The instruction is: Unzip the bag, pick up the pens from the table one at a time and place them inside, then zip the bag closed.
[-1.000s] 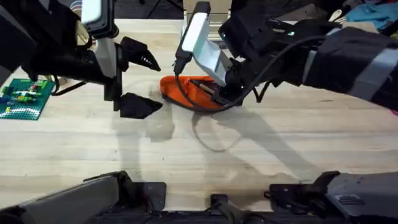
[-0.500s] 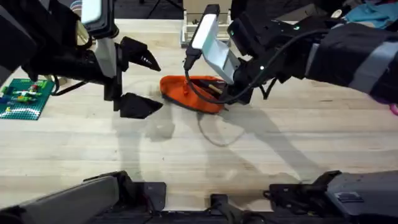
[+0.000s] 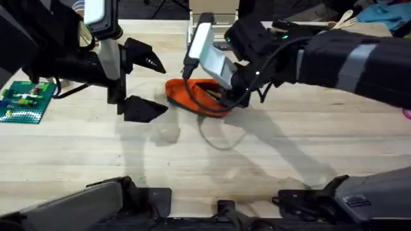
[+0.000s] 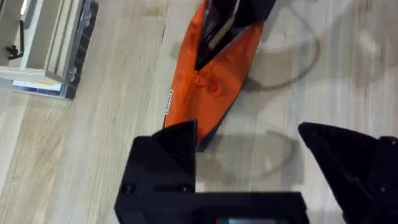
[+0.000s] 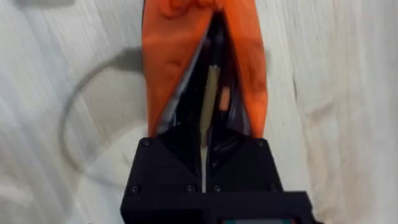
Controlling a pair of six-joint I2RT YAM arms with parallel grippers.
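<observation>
Near the upper middle of the frame the orange bag (image 3: 196, 96) lies on the pale plank table (image 3: 257, 160), its left end rounded and bare, its right part covered by the right gripper (image 3: 226, 97), which reaches in from the upper right on a dark, bulky arm carrying a white housing. Those fingers are closed. To the left of the bag, and apart from it, the left gripper (image 3: 144, 86) hangs with its two black fingers spread wide (one above, one below). At the far left edge sits a green brick plate (image 3: 24, 101) on the wood.
</observation>
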